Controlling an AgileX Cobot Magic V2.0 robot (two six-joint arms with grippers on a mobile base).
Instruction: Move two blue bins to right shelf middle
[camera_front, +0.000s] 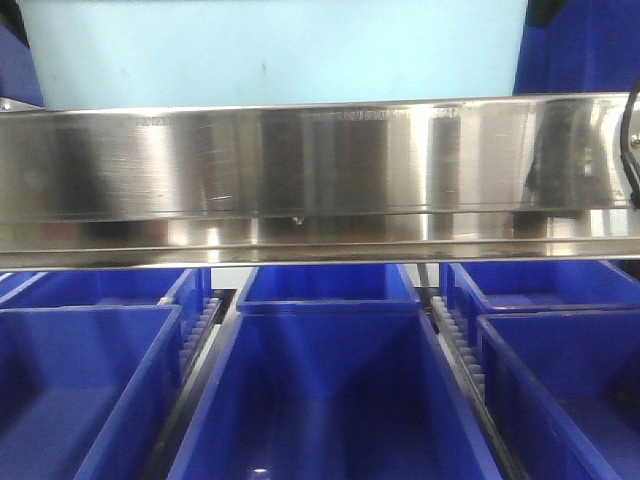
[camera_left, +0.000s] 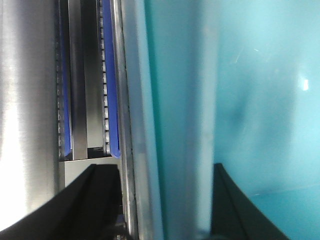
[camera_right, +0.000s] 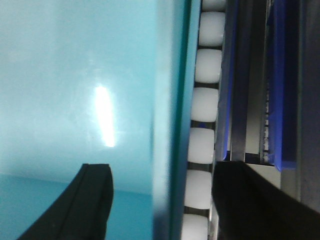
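**binwatcher:** ok so where's this at? All the front camera gives me is a big pale cyan-blue plastic tub (camera_front: 270, 50) up behind the broad shiny stainless steel front rail (camera_front: 320, 180) of the middle tier. There's a row of dark royal-blue plastic bins (camera_front: 330, 400) on the level underneath.

**rackrat:** I'd call it the placing step for one bin. The tub looks like it's on or just over that tier, but the rail hides its base, so I can't say it's set down. Only one pale tub shows anywhere. The second isn't in view.

**binwatcher:** and the arms?

**rackrat:** One on each side wall. The left gripper (camera_left: 155, 167) has its black fingers either side of the tub's left wall, one inside the tub and one outside by the steel. The right gripper (camera_right: 161, 164) straddles the right wall the same way, with its outer finger next to a line of white plastic rollers (camera_right: 205, 105). Both sets of jaws stand fairly wide with the wall between them. It's too close and blurry to see whether they're actually pinching it, so I can't tell.

**binwatcher:** next move?

**rackrat:** My guess is it needs the tub seated square and deep enough behind the rail. Then let go and bring both grippers off the walls without dragging it. After that, the other tub.
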